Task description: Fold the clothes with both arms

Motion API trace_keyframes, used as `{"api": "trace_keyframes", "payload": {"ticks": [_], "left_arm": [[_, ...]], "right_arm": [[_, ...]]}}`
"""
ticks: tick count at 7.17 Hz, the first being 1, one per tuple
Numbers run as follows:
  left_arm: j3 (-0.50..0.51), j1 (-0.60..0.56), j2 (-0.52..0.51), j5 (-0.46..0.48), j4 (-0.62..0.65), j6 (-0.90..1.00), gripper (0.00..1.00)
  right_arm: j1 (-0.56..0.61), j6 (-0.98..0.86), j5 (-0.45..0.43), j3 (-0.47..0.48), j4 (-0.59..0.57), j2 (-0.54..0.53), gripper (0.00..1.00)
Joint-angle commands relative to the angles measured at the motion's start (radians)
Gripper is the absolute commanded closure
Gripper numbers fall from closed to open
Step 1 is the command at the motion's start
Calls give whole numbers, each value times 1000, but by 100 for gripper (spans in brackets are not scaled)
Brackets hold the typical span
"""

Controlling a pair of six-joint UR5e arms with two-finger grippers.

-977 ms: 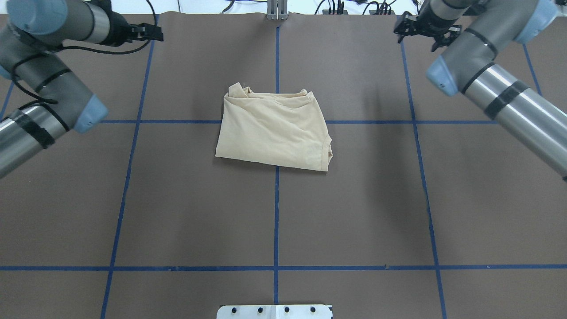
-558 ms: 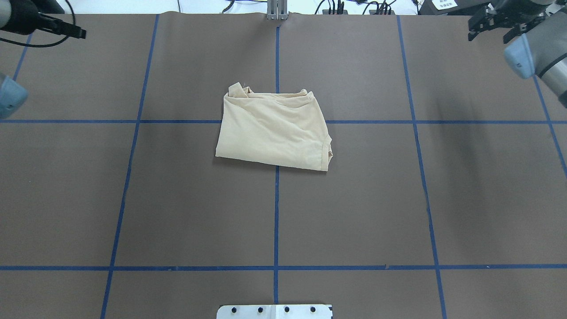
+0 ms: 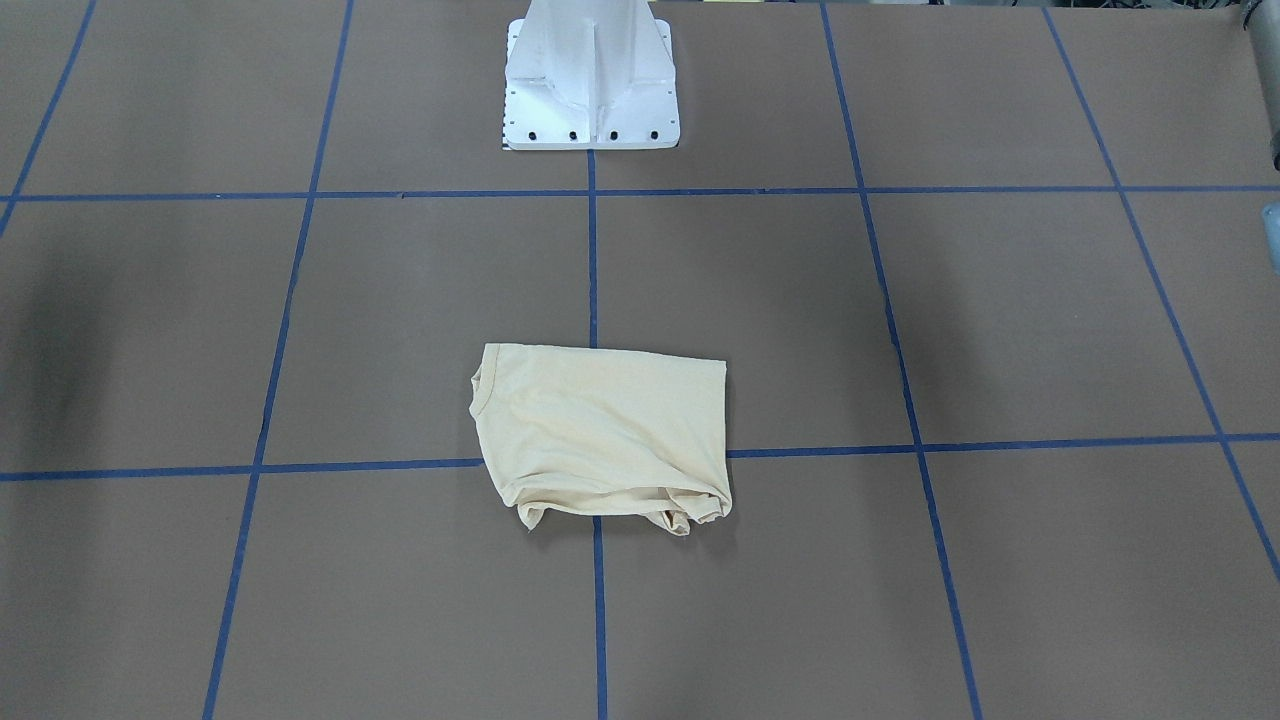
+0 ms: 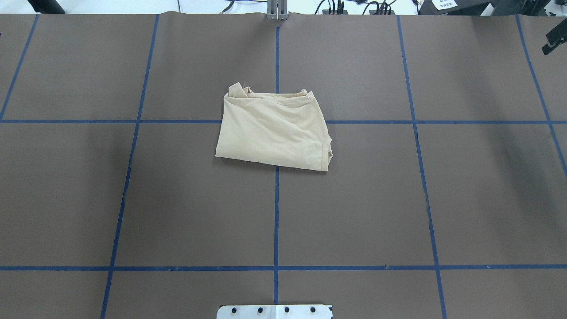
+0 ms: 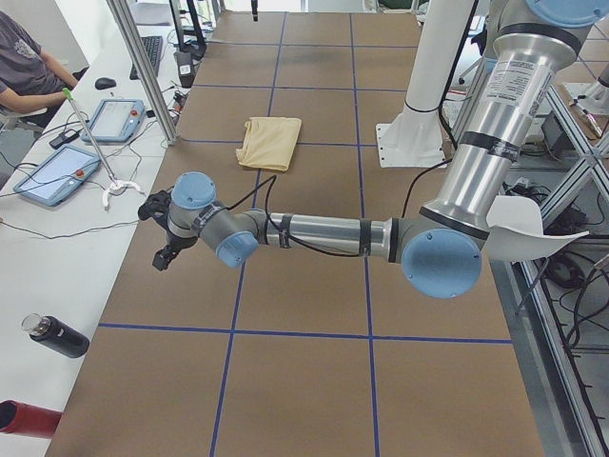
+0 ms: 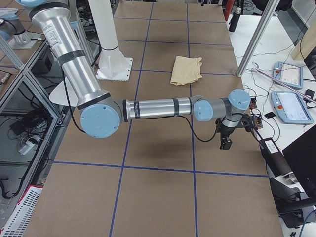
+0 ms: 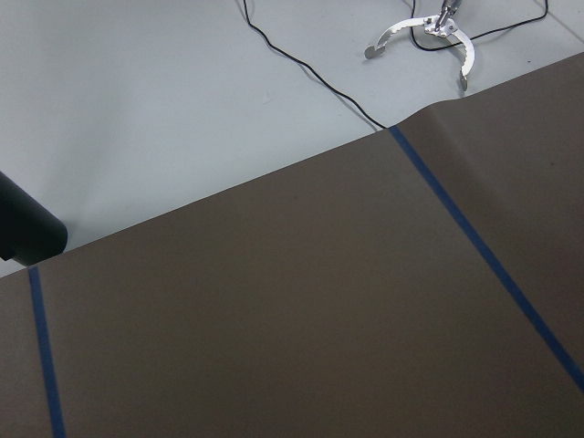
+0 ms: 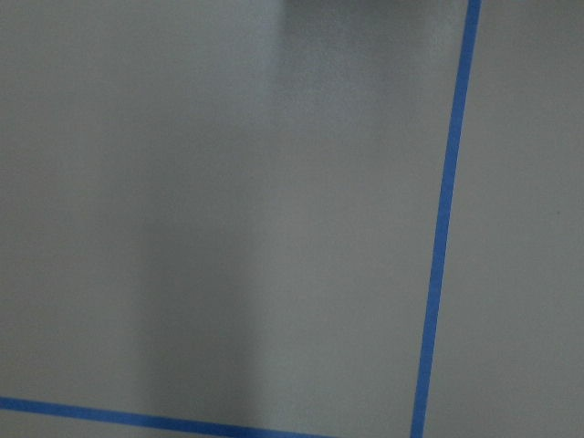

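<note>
One folded T-shirt point(image 4: 272, 133), one left arm point(image 5: 324, 231), one right arm point(image 6: 153, 107)
The T-shirt is left unmoved at table point(image 4: 177, 199) centre; the arms are now swung out to the table ends; left gripper point(image 5: 162, 249) and right gripper point(image 6: 225, 143) are parted

The left gripper point(image 5: 164, 234) shows only in the left side view and the right gripper point(image 6: 227, 137) in the right side view and overhead. Each is small and dark, but its jaws stand apart, and the fingers of both lie outside their own wrist views. Overhead, the right gripper point(image 4: 553, 42) is cut off by the frame's right edge. Well apart from both grippers, the folded T-shirt point(image 4: 274, 130) has its sleeves tucked out of sight.
</note>
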Motion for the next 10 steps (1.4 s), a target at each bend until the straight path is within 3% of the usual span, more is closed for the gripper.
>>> {"api": "trace_keyframes", "payload": {"ticks": [1, 2, 3, 4, 6, 8, 10], "left_arm": [[-33, -18, 79, -10, 28, 39, 0], [-155, -16, 169, -84, 38, 22, 0], [-199, -15, 194, -88, 38, -40, 0], [-207, -12, 199, -88, 40, -62, 0], [-196, -9, 195, -85, 41, -64, 0], [-198, -10, 201, -86, 38, -64, 0], [-191, -9, 188, -86, 52, -86, 0]], "right_arm": [[24, -11, 30, 127, -19, -101, 0], [25, -11, 19, 168, -17, -139, 0], [24, -6, -22, 184, -16, -164, 0], [24, -11, -62, 186, -8, -166, 0], [24, -12, -38, 204, -5, -178, 0], [24, -17, -46, 308, -1, -262, 0], [24, -8, -50, 312, 6, -275, 0]]}}
